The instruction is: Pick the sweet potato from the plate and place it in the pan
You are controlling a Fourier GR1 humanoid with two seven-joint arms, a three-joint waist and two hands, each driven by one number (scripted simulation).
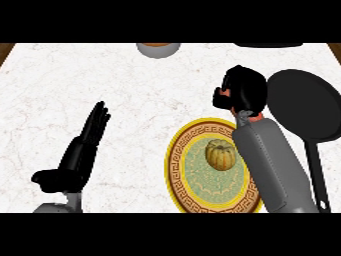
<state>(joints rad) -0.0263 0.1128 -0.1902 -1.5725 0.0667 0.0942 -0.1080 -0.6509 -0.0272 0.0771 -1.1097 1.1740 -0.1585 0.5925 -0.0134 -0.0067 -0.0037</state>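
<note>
White marble desk (77, 85) is carrying everything, with a wood edge showing at both upper corners. Black pan (307, 106) is sitting at the right, handle running down toward the view's lower edge. Yellow-rimmed patterned plate (182, 170) is lying just left of the pan, partly covered by the right forearm crossing its right side. Left hand (81, 150) is resting at the lower left, fingers straight and together, pointing up, holding nothing. Right hand (241, 90) is hovering beyond the plate, just beside the pan's left rim, fingers looking curled with the reddish sweet potato visible in them. Small pumpkin (221, 154) is sitting on the plate's centre, and the place is not yet done. Grey bowl (158, 48) is showing at the top edge, plus a dark object at the top right, too cut off to identify. Risks, as a judgement: the hand is sitting beside the pan, so opening there could be putting the potato outside it; the forearm is crossing the plate and could be nudging it or rolling the rounded pumpkin off; a low carry could be clipping the pan rim and shifting the pan.
</note>
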